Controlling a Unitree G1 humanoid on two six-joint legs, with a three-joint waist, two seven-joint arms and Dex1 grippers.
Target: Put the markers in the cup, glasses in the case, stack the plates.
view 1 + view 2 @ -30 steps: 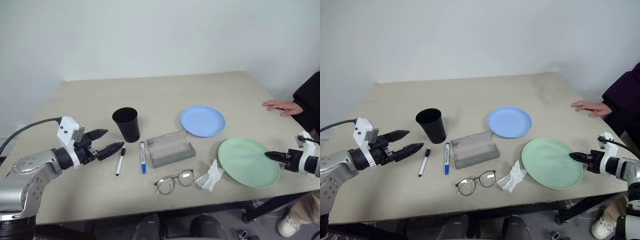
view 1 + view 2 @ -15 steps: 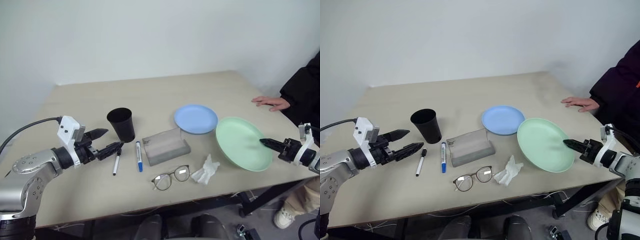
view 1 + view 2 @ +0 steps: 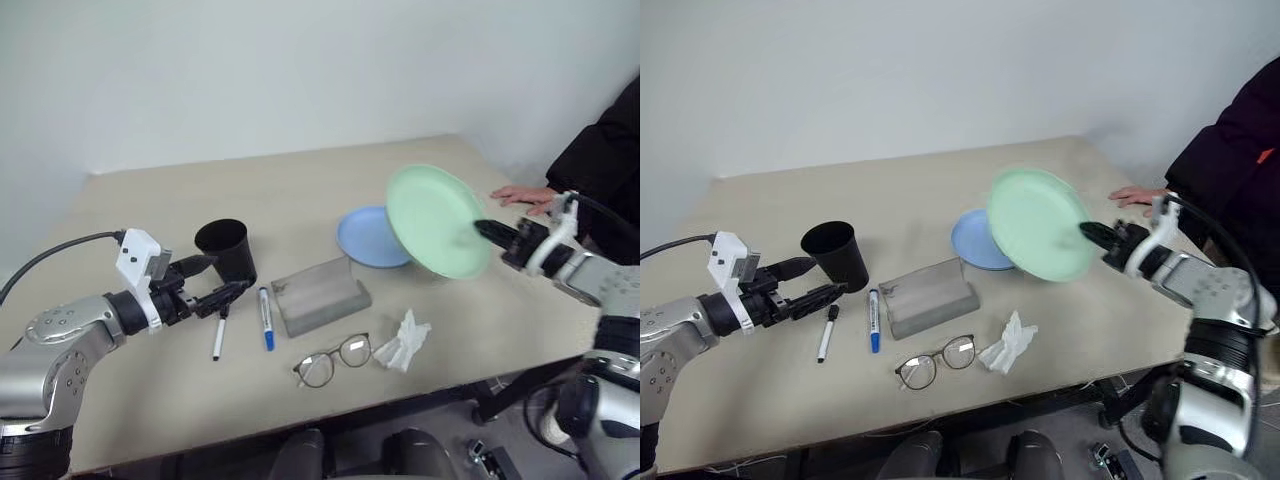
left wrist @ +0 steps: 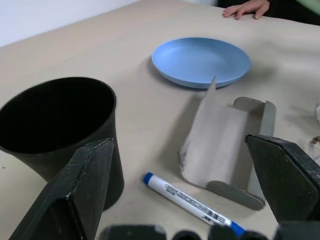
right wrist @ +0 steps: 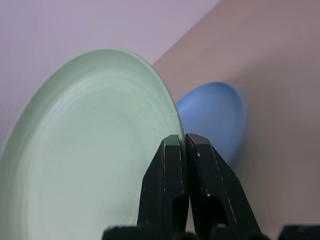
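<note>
Plate-stacking step here; right end effector (image 3: 481, 232) is pinched tight on the rim of the green plate (image 3: 432, 222), tilted up in the air just beside the blue plate (image 3: 366, 238) on the surface; next it needs levelling and lowering onto the blue one; left end effector (image 3: 212, 283) hangs wide open, empty, near the cup (image 3: 226, 250).

Head stereo pair overlooking table (image 3: 300, 190), wrist views close, sharing blue plate (image 4: 201, 61)
</note>
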